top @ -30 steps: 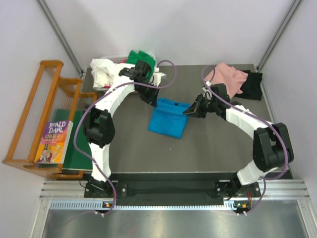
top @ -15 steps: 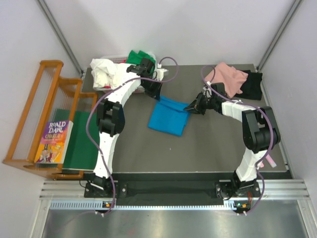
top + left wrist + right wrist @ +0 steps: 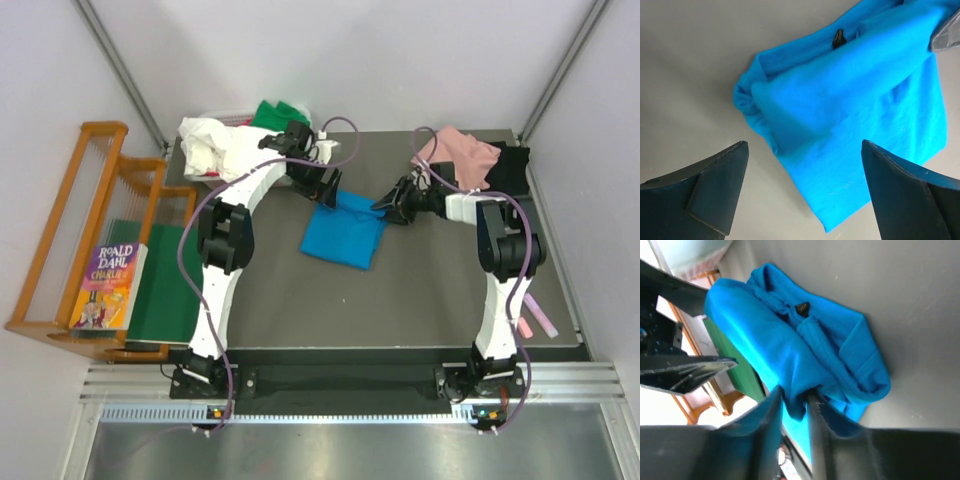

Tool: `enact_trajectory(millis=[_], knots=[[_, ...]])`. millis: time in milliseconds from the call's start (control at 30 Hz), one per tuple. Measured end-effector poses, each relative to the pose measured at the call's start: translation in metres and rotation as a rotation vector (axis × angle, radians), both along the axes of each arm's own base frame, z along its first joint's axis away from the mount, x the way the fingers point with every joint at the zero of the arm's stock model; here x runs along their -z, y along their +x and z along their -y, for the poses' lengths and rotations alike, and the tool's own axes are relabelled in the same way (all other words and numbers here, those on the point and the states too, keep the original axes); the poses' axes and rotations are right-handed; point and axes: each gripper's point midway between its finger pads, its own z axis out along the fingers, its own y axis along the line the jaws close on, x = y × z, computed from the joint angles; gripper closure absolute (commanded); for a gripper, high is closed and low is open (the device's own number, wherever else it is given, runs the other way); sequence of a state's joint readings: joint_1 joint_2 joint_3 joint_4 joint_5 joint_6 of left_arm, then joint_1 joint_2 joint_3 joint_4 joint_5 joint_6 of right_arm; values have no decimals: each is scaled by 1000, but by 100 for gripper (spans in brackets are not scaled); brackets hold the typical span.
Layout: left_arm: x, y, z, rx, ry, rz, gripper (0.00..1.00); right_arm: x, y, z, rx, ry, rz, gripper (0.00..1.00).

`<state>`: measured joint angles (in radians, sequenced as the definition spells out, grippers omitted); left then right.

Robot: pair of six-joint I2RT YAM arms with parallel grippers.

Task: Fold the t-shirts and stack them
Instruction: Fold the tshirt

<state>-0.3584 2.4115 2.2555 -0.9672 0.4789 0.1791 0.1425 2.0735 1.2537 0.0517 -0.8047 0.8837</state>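
Blue t-shirt (image 3: 343, 232) lies folded on the tabletop (image 3: 420, 290), the left gripper (image 3: 803, 145) with jaws wide over it, the right gripper (image 3: 792, 395) with narrow jaws pinching a fold; next, probably, release it and fetch another.

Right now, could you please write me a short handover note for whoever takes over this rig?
Left gripper: open, over the far edge of the blue t-shirt, holding nothing.
Right gripper: jaws narrow, pinching a fold at the blue t-shirt's right edge.
Things: blue t-shirt folded, lying mid-way across the table. Pink t-shirt and black t-shirt heaped far right; white t-shirt and green t-shirt bunched far left.
Done: blue one folded.
Left: fold the other four, stack all.
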Motion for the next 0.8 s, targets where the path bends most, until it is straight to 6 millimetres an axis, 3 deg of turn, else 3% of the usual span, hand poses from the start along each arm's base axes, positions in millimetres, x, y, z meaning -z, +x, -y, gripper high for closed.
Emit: enact_trajectory(millis=[33, 67, 100, 200, 300, 400, 467, 567, 633, 733, 800], knots=[[0, -1, -1, -2, 0, -1, 1, 1, 0, 0, 0, 3, -11, 29], [-1, -3, -3, -4, 1, -1, 1, 0, 1, 0, -7, 2, -5, 11], [-1, -6, -7, -10, 6, -8, 1, -2, 2, 0, -12, 0, -3, 2], [-10, -11, -21, -32, 9, -12, 1, -10, 8, 0, -28, -15, 19, 1], [-35, -20, -34, -43, -13, 8, 1, -12, 9, 3, -35, -45, 37, 0], [-79, -35, -38, -35, -69, 58, 1, -13, 2, 10, -33, -94, 25, 0], [-120, -47, -34, -10, -125, 124, 1, -22, -1, 14, -28, -118, 34, 0], [-182, -71, -31, 37, -201, 239, 1, -49, -5, 20, -12, -159, 85, 0], [-212, -90, -33, 67, -229, 303, 1, -75, -9, 24, 0, -178, 136, 0], [-233, -121, -42, 95, -235, 360, 1, -112, -15, 21, -4, -168, 223, 0], [-232, -138, -52, 91, -209, 379, 1, -134, -15, 10, -31, -137, 278, 1]])
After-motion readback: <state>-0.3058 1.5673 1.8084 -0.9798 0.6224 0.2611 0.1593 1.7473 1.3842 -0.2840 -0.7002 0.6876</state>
